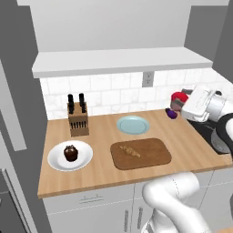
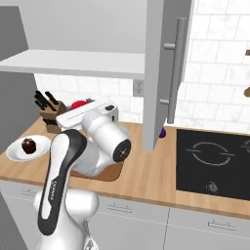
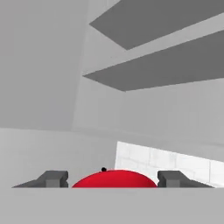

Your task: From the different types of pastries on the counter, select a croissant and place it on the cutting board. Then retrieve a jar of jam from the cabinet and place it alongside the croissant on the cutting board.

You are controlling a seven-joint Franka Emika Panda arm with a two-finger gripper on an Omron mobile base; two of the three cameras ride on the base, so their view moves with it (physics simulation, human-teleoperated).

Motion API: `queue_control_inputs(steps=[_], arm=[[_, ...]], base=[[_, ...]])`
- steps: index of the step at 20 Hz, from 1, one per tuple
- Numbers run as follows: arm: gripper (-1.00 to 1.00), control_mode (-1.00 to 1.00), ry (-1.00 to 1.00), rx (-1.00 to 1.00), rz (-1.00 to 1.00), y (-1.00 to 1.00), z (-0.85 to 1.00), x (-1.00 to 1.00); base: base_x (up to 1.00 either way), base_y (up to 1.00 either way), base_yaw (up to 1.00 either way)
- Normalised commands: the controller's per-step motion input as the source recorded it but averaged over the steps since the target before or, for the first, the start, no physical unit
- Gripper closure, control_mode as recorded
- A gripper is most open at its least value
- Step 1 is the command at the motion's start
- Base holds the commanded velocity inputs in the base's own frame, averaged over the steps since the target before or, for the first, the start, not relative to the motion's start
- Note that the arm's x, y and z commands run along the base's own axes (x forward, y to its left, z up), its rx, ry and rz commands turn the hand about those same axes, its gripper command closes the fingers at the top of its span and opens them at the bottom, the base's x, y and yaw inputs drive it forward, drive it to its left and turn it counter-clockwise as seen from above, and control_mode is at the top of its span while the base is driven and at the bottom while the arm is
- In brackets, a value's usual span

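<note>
The croissant (image 1: 130,150) lies on the dark cutting board (image 1: 152,157) near the counter's (image 1: 100,175) front. My gripper (image 1: 178,102) hangs in the air off the board's far right, below the white cabinet shelf (image 1: 118,61), and is shut on the red jar of jam (image 1: 178,97). In the hand view the jar's red lid (image 3: 114,179) sits between the two fingertips of the gripper (image 3: 113,177). The jar (image 2: 78,104) peeks out behind the hand in the right base view. A dark cupcake (image 1: 70,153) sits on the white plate (image 1: 55,160) at the left.
A light-blue plate (image 1: 132,125) lies behind the board, a knife block (image 1: 78,119) stands at the back left. A small purple item (image 1: 171,113) sits behind the gripper by the wall. An open cabinet door (image 2: 163,73) hangs beside the black cooktop (image 2: 215,161).
</note>
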Motion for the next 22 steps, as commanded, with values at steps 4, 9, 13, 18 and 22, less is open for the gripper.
queue_control_inputs(steps=[4, 9, 13, 18, 22], arm=[[1.0, -1.0, 0.25, -0.07, 0.07, 0.09, -1.0, 0.0], [1.0, -1.0, 0.15, -0.08, 0.1, 0.13, -1.0, 0.02], [1.0, -1.0, -0.07, 0.01, 0.23, 0.18, -1.0, 0.5], [1.0, -1.0, -0.02, -0.07, 0.41, 0.14, -1.0, 0.85], [1.0, -1.0, 0.13, -0.14, 0.11, 0.03, -0.38, 0.5]], base=[[0.0, 0.0, 0.0], [0.0, 0.0, 0.0], [0.0, 0.0, 0.0], [0.0, 0.0, 0.0], [0.0, 0.0, 0.0]])
